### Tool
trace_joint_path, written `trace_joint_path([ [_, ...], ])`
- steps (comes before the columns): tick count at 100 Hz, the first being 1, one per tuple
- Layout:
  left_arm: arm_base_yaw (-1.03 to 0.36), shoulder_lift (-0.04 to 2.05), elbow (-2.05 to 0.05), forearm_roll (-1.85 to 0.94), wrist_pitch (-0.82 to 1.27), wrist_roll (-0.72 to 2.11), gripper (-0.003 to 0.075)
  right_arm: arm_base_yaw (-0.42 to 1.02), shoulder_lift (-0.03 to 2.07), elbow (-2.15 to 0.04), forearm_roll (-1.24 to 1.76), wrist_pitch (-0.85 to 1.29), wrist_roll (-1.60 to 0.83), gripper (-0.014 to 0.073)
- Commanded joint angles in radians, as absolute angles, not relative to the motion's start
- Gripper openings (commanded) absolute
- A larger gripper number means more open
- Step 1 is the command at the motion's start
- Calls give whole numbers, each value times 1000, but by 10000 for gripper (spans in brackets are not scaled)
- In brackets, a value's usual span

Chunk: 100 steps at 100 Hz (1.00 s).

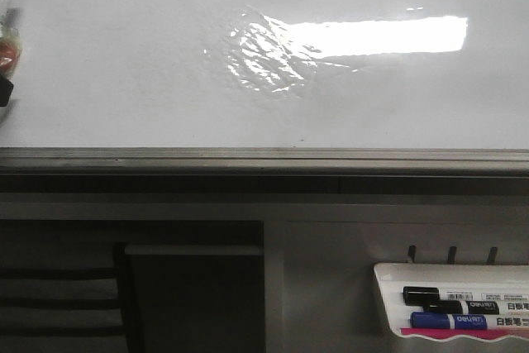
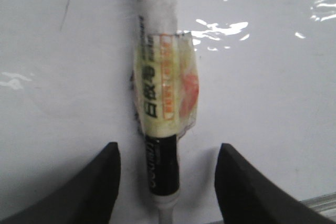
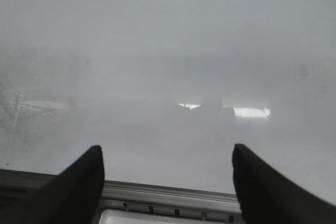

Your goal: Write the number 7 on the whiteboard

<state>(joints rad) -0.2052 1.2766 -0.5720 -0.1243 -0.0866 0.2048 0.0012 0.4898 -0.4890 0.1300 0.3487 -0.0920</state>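
Observation:
The whiteboard [image 1: 124,55] is large and glossy, with a grey edge strip [image 1: 264,157] and a wrinkled reflective patch [image 1: 264,55]. A marker [image 2: 157,103] with a white body, a yellowish taped label and a black band lies on the board. It also shows at the far left of the front view [image 1: 7,39]. My left gripper [image 2: 169,150] is open, its jaws wide on either side of the marker and not touching it. A thin slanted dark stroke [image 2: 65,10] is on the board; no whole 7 shows. My right gripper [image 3: 168,149] is open and empty over the board's edge strip [image 3: 168,192].
A small white marker tray [image 1: 384,287] hangs below the board at the lower right. It holds two black markers [image 1: 438,295] and a blue marker [image 1: 463,320]. The tray's rim also shows in the right wrist view [image 3: 157,216]. Dark shelving [image 1: 190,303] sits under the board.

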Motion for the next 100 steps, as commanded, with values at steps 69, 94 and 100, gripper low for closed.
trace_joint_path([
  [69, -223, 1235, -609, -123, -149, 204, -20, -7, 506, -528, 129, 324, -99, 460],
  [94, -235, 1136, -767, -123, 370, 204, -20, -7, 552, -684, 141, 596, -99, 460],
  [100, -235, 1129, -829, -123, 518, 207, -20, -7, 575, -735, 141, 689, -99, 460],
])
